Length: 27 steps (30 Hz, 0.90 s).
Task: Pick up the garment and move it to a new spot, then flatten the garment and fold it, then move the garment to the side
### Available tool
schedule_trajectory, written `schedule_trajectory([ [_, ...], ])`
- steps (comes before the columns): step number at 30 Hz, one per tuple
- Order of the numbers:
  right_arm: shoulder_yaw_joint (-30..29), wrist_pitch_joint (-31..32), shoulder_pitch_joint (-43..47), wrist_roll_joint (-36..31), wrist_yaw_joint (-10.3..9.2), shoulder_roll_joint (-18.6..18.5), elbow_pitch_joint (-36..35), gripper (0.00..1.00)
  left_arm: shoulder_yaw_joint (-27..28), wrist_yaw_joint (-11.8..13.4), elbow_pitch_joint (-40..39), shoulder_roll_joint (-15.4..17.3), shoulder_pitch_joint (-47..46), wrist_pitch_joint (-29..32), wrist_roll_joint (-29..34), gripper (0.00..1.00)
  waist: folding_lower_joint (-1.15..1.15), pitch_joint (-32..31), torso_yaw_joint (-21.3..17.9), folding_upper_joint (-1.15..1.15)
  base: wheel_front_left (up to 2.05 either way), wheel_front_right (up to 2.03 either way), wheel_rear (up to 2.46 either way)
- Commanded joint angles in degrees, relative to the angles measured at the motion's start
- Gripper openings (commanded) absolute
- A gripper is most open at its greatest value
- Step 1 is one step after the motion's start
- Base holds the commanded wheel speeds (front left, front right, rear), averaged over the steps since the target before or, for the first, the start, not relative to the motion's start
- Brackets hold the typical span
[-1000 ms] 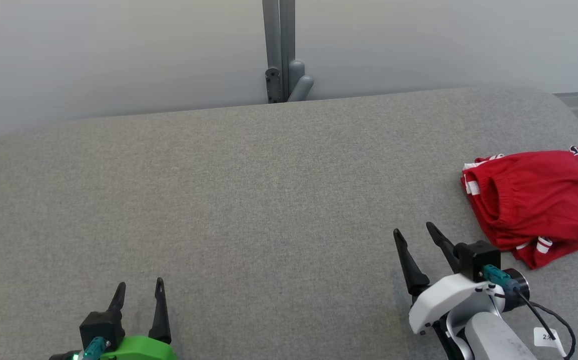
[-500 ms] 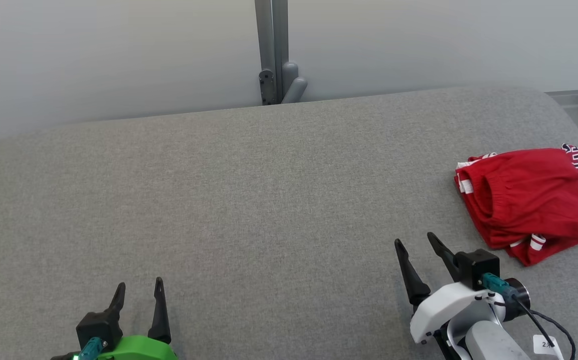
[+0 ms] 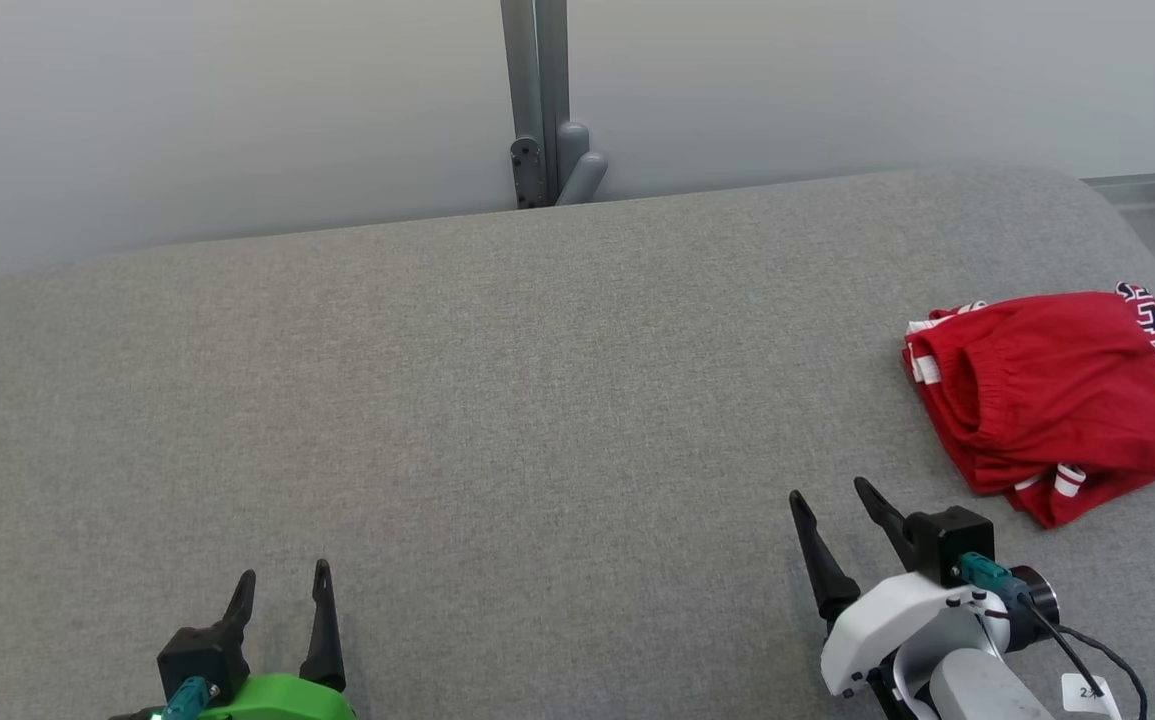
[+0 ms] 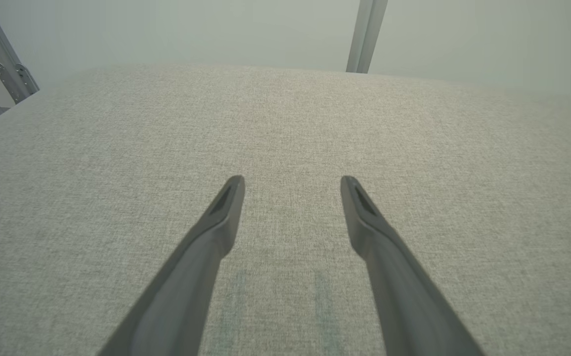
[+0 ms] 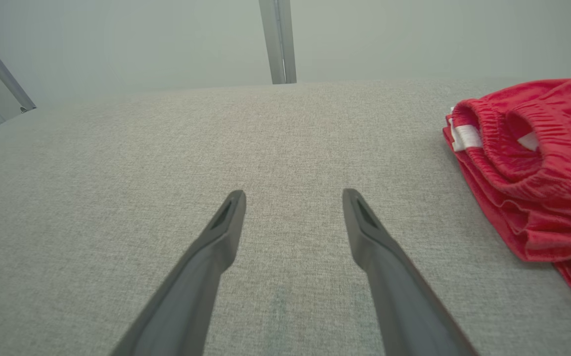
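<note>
The garment [image 3: 1062, 395] is a pair of red shorts with white stripes and dark lettering, lying folded in a heap at the right end of the grey table [image 3: 497, 400]. In the right wrist view the garment [image 5: 532, 168] lies at the right edge, elastic waistband facing the camera. My right gripper [image 3: 830, 490] is open and empty, a short way to the near left of the shorts, and its fingers [image 5: 226, 222] hover over bare cloth. My left gripper [image 3: 285, 572] stands open and empty at the lower left, far from the shorts, with its fingers [image 4: 226, 212] over bare table.
A grey metal post with a hinge bracket [image 3: 537, 120] rises behind the table's far edge against a pale wall. The table's right corner is rounded, close beyond the shorts. A wide stretch of grey fabric lies between the two grippers.
The whole head picture has shifted slightly left and up, so the camera moved. My right gripper has drawn back a little toward the near edge and down; the shorts show no move of their own on the table.
</note>
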Motion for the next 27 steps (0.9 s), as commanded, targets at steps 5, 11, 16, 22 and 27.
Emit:
schedule_trajectory([
  [5,0.07,-0.13,-0.19,-0.66,-0.08,-0.18,-0.05,1.0,-0.18,0.06,0.02,0.28,0.31,0.04,0.15,1.0,0.0,0.08,0.01,0.0,0.0,0.0,0.0],
  [11,0.24,0.01,-0.1,-0.3,0.0,-0.01,0.07,1.0,0.03,-0.06,0.34,0.01,-0.02,0.0,-0.03,1.0,0.0,0.09,0.04,0.0,0.0,0.0,0.0],
  [16,0.23,0.0,-0.27,-0.36,-0.01,-0.02,-0.05,1.0,0.17,-0.25,0.36,0.03,-0.14,0.0,-0.04,1.0,0.0,0.15,0.16,0.0,0.0,0.0,0.0],
  [22,0.28,0.1,1.24,-0.17,0.01,0.14,1.12,0.0,0.15,-0.21,1.58,-0.2,0.65,0.05,-0.07,0.0,0.0,0.2,0.23,0.0,0.0,0.0,0.0],
  [27,-0.43,1.01,2.17,2.72,0.01,0.22,1.74,0.0,0.91,-0.41,2.82,-0.3,0.32,1.18,-2.67,0.0,0.0,0.2,0.29,0.0,0.0,0.0,0.0],
])
